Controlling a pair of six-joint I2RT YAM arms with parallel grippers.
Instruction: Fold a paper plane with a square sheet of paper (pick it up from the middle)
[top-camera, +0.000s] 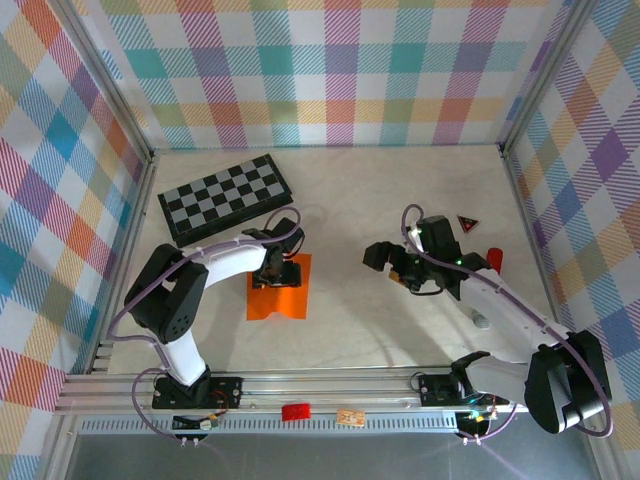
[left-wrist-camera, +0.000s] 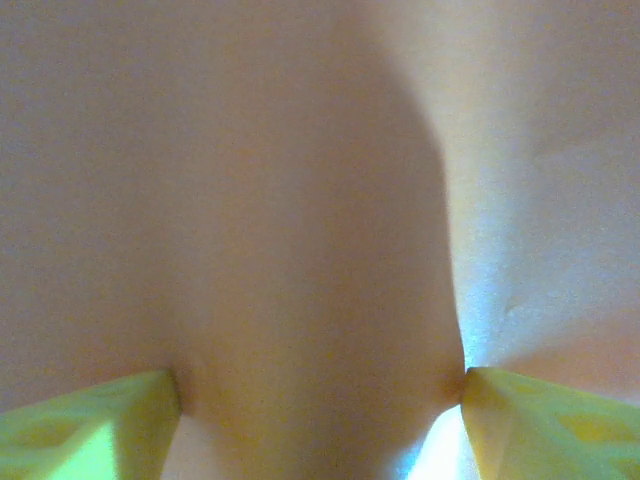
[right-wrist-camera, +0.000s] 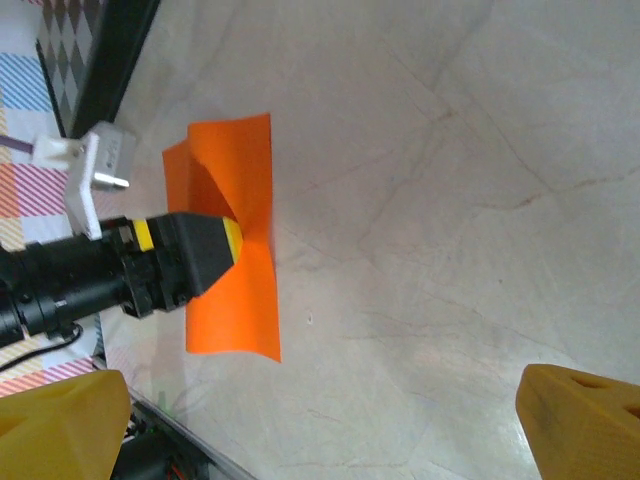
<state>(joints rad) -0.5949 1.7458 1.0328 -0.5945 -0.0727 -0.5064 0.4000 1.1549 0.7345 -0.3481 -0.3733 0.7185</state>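
The square sheet of paper (top-camera: 281, 298), bright orange, lies on the table in front of the left arm. My left gripper (top-camera: 277, 270) points down onto its far half. In the left wrist view the paper (left-wrist-camera: 300, 250) humps up between the two yellow fingertips (left-wrist-camera: 110, 420), which stand apart with its sides against them; the left gripper (left-wrist-camera: 320, 392) is open. From the right wrist view the sheet (right-wrist-camera: 238, 300) is buckled into a ridge beside the left gripper's finger (right-wrist-camera: 205, 250). My right gripper (top-camera: 388, 265) hovers open to the right of the sheet, its jaws (right-wrist-camera: 320, 420) wide over bare table.
A black-and-grey checkerboard (top-camera: 225, 197) lies at the back left, just behind the left gripper. A small dark red triangle (top-camera: 467, 223) and a red cylinder (top-camera: 494, 260) sit behind the right arm. The metal rail (top-camera: 330, 385) runs along the near edge.
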